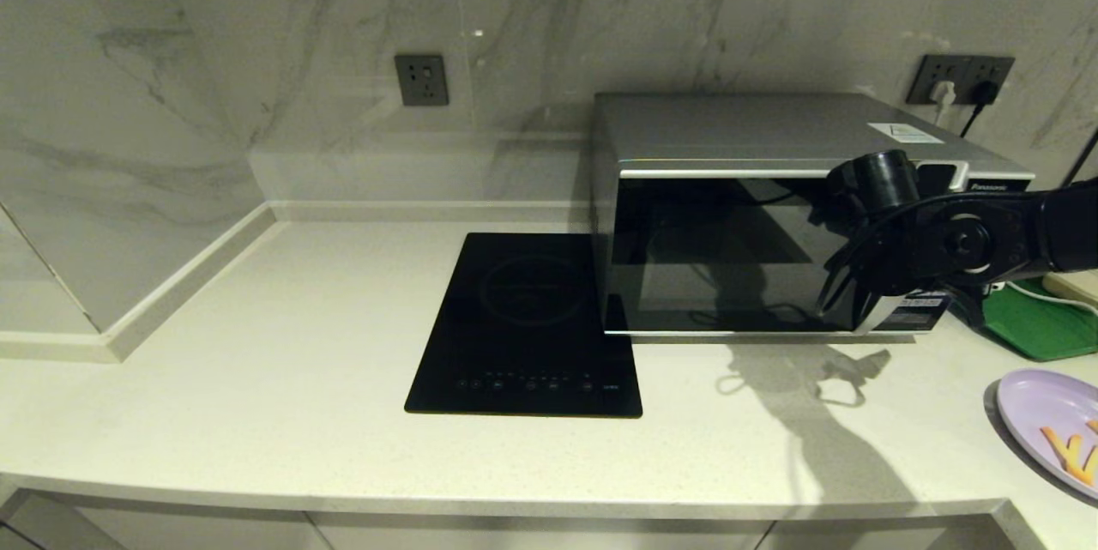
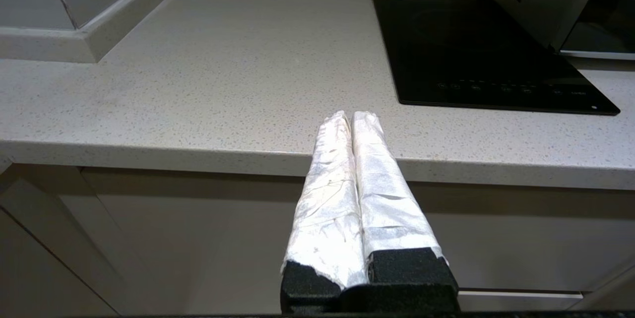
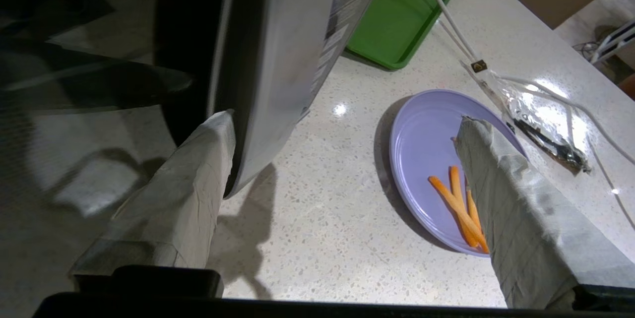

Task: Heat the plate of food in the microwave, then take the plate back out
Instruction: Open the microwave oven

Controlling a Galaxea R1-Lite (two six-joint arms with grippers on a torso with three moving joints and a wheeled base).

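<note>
Microwave sits on the countertop against the marble wall, door closed, dark glass facing out; it's the reference for everything below. Right gripper is up at the microwave's front, at the handle-side edge of the door near the keypad panel. Fingers spread wide, nothing held: one taped finger lies against the door's outer edge by the curved silver handle strip, the other finger hangs out over the counter, clear of the microwave. In the head view the right arm comes in from the right and covers the microwave's front right corner. Plate of food is on the counter in front of and to the right of the microwave, not inside it; a few orange sticks lie on its lavender surface. Green tray sits just right of the microwave, behind the plate. A white cable runs over the tray toward a foil-wrapped item beside the plate. Black induction hob is flush in the counter, just left of the microwave. Left gripper is parked well left of the microwave, up in front of the counter's front edge, taped fingers pressed together, empty.
</note>
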